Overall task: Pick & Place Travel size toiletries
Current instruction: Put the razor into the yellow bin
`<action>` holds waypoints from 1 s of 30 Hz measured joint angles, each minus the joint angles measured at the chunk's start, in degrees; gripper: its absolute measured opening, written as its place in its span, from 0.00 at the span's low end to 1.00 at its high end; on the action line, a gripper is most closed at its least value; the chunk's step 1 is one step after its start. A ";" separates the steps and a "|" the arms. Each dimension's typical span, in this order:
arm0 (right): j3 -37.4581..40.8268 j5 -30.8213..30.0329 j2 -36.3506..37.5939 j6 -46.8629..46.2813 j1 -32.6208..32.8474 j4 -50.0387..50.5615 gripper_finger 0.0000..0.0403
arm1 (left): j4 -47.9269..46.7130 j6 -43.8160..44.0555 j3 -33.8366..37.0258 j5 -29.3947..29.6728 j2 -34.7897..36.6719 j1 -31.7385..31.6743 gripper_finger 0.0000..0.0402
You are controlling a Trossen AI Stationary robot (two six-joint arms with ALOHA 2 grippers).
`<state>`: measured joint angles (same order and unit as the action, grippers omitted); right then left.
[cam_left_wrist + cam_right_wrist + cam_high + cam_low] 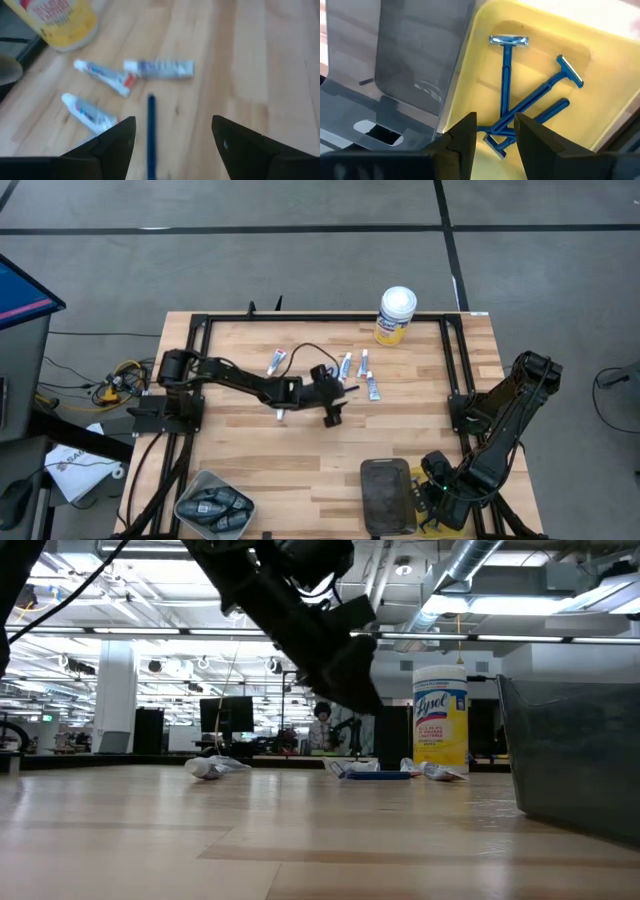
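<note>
Four blue razors [507,85] in yellow bin [600,55]

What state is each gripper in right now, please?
Left gripper: open, empty, above a blue razor on the table.
Right gripper: partly open, holding nothing, over the yellow bin of razors.

White tubes [159,68] lie flat mid-table; blue razors [507,80] crisscross in yellow bin.

Dark jointed arms [240,378] (black cabling)
</note>
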<state>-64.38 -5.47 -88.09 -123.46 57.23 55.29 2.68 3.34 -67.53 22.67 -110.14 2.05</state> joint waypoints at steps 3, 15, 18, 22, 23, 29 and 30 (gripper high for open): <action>0.00 -0.64 0.00 0.44 -0.02 0.02 0.31 | 0.65 -0.08 0.00 -1.26 -1.27 -1.50 0.64; 0.00 -0.63 0.00 0.90 -0.02 -0.04 0.31 | 0.71 1.18 0.02 -6.58 -8.23 -4.01 0.54; 0.00 -0.62 0.00 0.90 -0.02 -0.04 0.31 | 0.75 1.65 -0.02 -7.27 -9.11 -4.01 0.53; 0.00 -0.63 0.00 0.92 -0.02 -0.08 0.31 | -0.02 2.43 -0.24 -7.60 -9.44 -4.01 0.52; 0.00 -0.64 0.00 0.92 -0.02 -0.09 0.31 | -0.61 3.02 -0.26 -7.63 -9.25 -4.01 0.52; 0.00 -0.63 0.00 1.05 -0.02 -0.06 0.31 | -3.88 5.65 -0.09 -8.06 -8.14 -4.01 0.38; 0.00 -0.64 0.00 1.05 -0.02 -0.04 0.31 | -4.22 5.86 -0.11 -8.14 -8.14 -4.10 0.34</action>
<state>-64.38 -6.11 -88.09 -122.41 57.21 55.24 -1.53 9.21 -67.64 14.53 -118.28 -2.05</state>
